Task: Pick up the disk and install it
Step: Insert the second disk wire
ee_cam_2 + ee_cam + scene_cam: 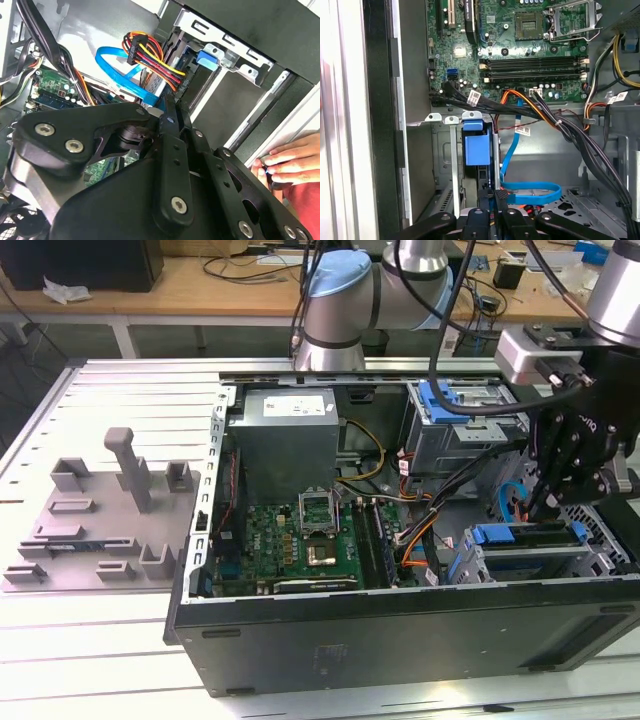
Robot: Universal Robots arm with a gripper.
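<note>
End effector (548, 502), fingers seemingly together, hangs over the blue-framed disk (530, 537) seated in its bay.

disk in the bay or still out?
In. The disk, by its blue carrier, sits in the drive cage of the computer case, end effector just above.

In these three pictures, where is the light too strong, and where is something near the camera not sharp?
First wrist view: the pale vertical case edge is washed out. Second wrist view: the bare metal wall glares, and the black gripper body close to the lens looks soft. Exterior view: even light.
</note>
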